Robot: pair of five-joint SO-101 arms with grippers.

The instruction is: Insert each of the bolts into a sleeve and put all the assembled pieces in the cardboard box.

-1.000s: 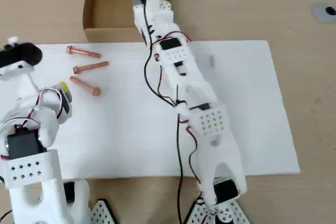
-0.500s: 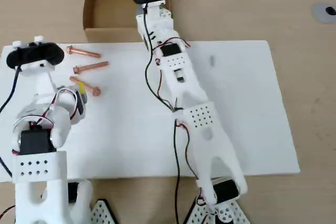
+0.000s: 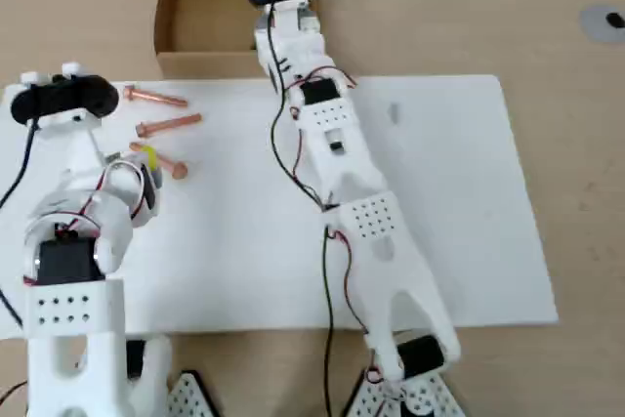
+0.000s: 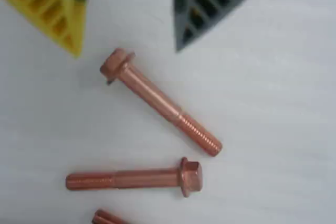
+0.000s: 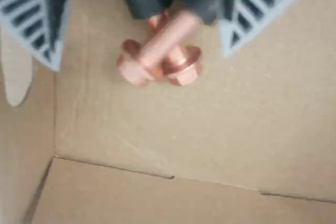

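Copper bolt (image 4: 160,100), flat on white surface (image 4: 273,129): head sited just off the gap of the left claw (image 4: 127,48), jaws spread and empty; shank directed away, slantwise.

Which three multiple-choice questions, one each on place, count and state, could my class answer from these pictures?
1. Where is the right gripper?
A over the box floor
B at the table's right edge
C folded back at its base

2. How many bolts lie on the white sheet?
A one
B three
C five

3. The left gripper is:
A shut on a sleeve
B open above a bolt
C shut on nothing

Key: A, its wrist view looks down on the cardboard floor. B, the high view shows three. B, its fingers stand apart with the bolt lying free below.
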